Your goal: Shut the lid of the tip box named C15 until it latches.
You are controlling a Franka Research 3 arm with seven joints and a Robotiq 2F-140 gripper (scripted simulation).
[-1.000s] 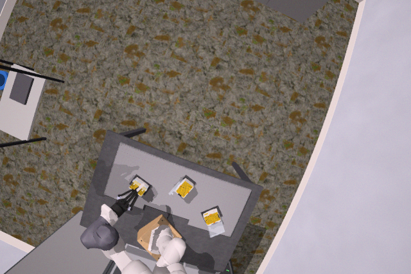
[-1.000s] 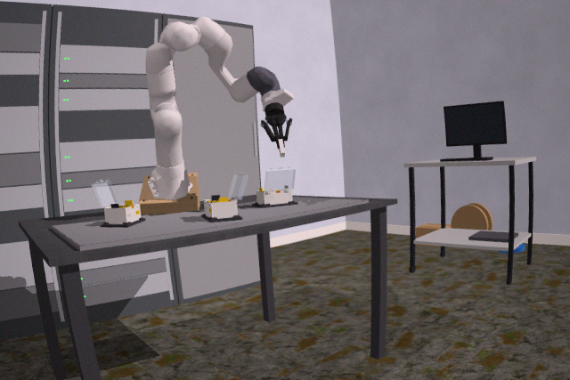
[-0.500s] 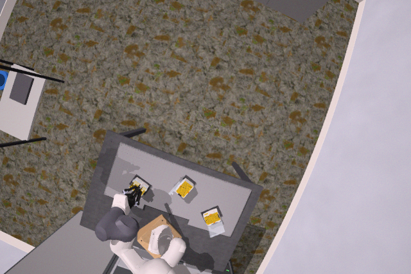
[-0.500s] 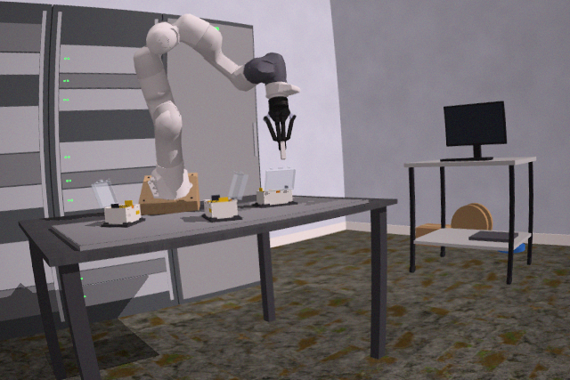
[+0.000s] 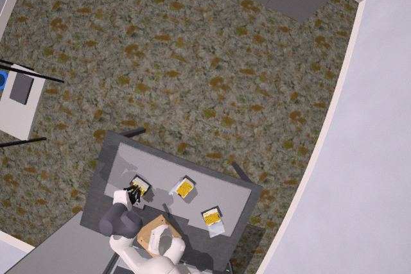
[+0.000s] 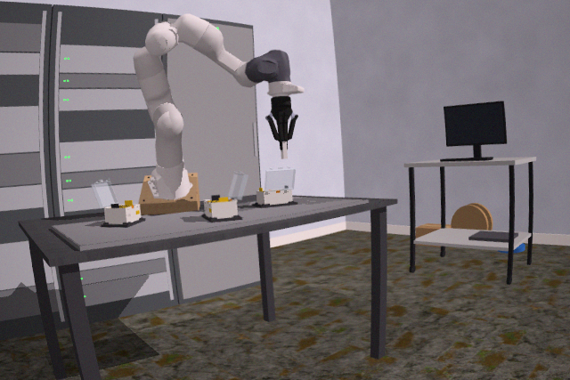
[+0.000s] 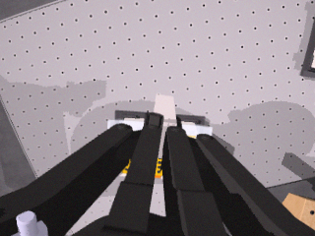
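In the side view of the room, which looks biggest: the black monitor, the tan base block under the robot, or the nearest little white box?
1. Black monitor
2. Tan base block, partly hidden by the arm
3. Nearest white box

The monitor stands elsewhere in the room, so true sizes may differ.

White tip boxes (image 6: 121, 213) with yellow inserts (image 5: 184, 188) and clear lids (image 6: 279, 179) sit on a grey dotted mat (image 7: 197, 39) over a dark grey table (image 6: 377, 203), beneath a white arm (image 6: 158, 91) with a black gripper (image 6: 283, 153), above mottled brown-green carpet (image 5: 199, 65).
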